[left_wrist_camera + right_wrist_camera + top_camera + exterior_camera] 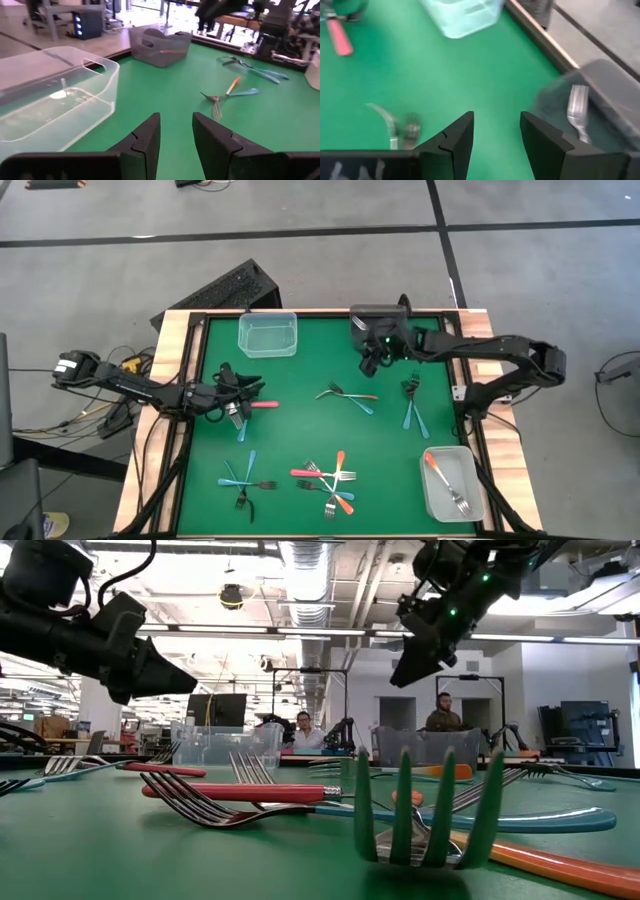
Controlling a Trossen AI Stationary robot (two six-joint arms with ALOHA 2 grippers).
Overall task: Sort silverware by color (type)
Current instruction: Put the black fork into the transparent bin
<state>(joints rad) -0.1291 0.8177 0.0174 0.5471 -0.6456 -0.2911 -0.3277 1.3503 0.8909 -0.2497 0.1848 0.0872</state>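
Small forks with blue, red or orange handles lie scattered on the green table (300, 370). A red one (262, 404) and a blue one (243, 426) lie beside my left gripper (245, 392). That gripper hovers open and empty at the table's left (176, 132). My right gripper (372, 363) is open and empty above the table's far middle (496, 132), next to a dark tub (592, 107) holding a fork (577, 112). An orange and blue pair (350, 395) lies at the centre. Blue forks (410, 408) lie to the right. Blue forks (243, 478) and a red and orange cluster (330, 483) lie near the front.
A clear tub (267, 333) stands at the far left; the left wrist view shows nothing in it (55, 100). A grey tub (450, 482) at the near right holds an orange fork (440, 472). A wooden rim (178, 380) borders the table. People sit in the room behind (440, 710).
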